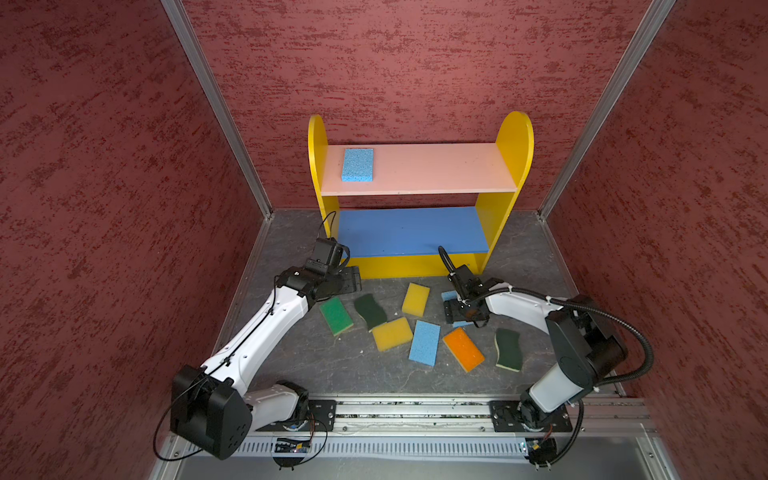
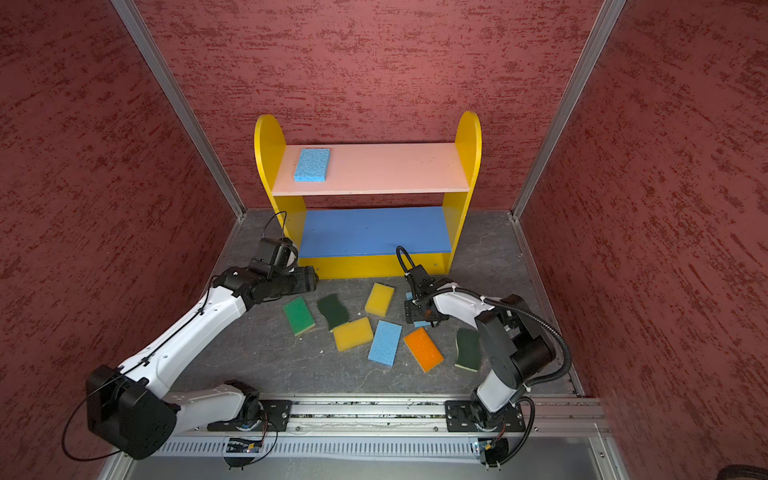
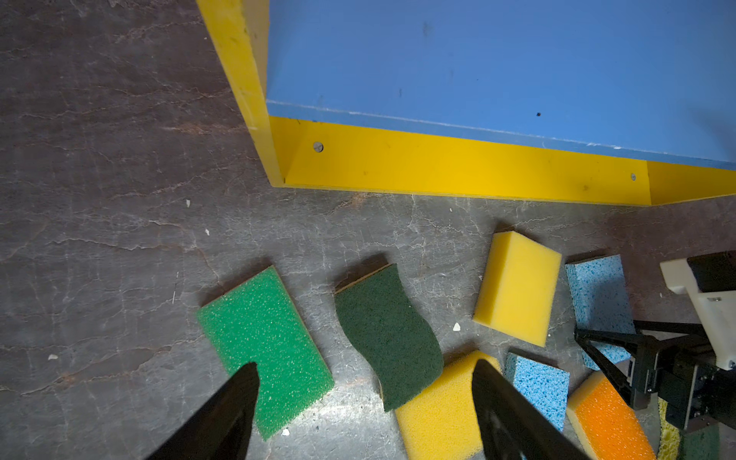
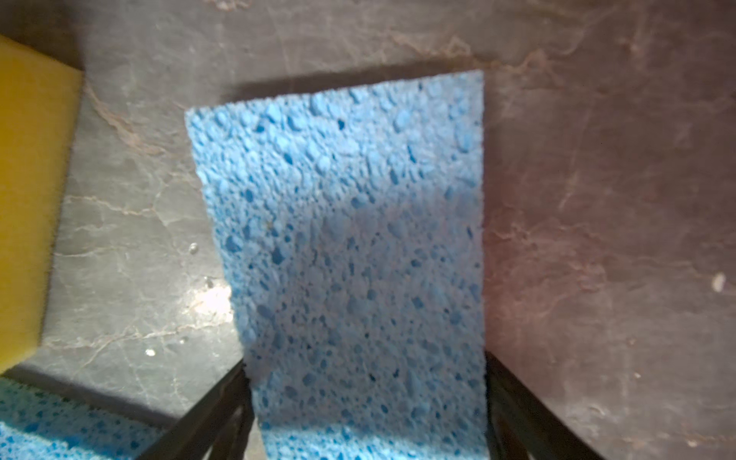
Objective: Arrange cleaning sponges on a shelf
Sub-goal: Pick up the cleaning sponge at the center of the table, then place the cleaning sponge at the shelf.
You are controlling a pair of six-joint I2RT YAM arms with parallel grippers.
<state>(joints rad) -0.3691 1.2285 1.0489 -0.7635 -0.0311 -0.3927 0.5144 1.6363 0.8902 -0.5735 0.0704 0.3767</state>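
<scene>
On the shelf [image 1: 515,137] lies one blue sponge [image 1: 357,165], flat at the left end of the pink board [image 1: 436,168]; the blue board [image 1: 411,230] is below it. My right gripper [image 4: 366,370] is clenched on a second blue sponge [image 4: 338,199], fingers against its long sides (down at the surface, near the shelf's front). My left gripper [image 3: 365,366] hangs released above the green sponge [image 3: 263,338] and a dark wavy sponge [image 3: 386,330]. Loose on the grey surface [image 1: 316,361] too: a yellow sponge [image 1: 415,299], another yellow sponge [image 1: 392,333] under the dark wavy one's corner, a third blue sponge [image 1: 424,343], an orange sponge [image 1: 463,349], a second dark sponge [image 1: 508,349]. Red textured walls [image 1: 415,62] stand on three sides.
</scene>
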